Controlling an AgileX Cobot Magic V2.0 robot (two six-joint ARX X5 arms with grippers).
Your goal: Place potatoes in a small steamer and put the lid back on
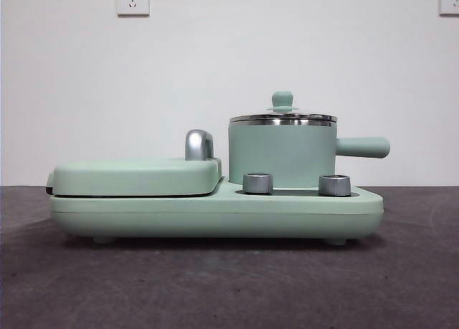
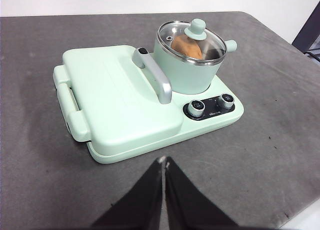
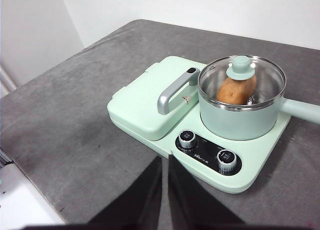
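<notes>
The mint-green small steamer (image 1: pixel 281 155) (image 2: pixel 184 69) (image 3: pixel 235 121) stands on the right half of its base unit. On it rests the glass lid (image 1: pixel 282 115) (image 2: pixel 192 39) (image 3: pixel 242 79) with a green knob, flat on the steel rim. Through the glass the orange-brown potato (image 2: pixel 187 47) (image 3: pixel 235 91) shows, lying inside the pot. My left gripper (image 2: pixel 163 162) is shut and empty, held back over the table in front of the unit. My right gripper (image 3: pixel 165 160) is shut too, holding nothing, well short of the control knobs. Neither arm shows in the front view.
A flat green griddle cover (image 1: pixel 136 177) (image 2: pixel 115 97) (image 3: pixel 150 102) with a silver handle (image 1: pixel 198 144) (image 2: pixel 159 79) (image 3: pixel 172 92) fills the unit's left half. Two steel dials (image 1: pixel 258 183) (image 1: pixel 334 185) sit at the front. Grey table (image 1: pixel 229 286) surrounds the unit; its edges show in both wrist views.
</notes>
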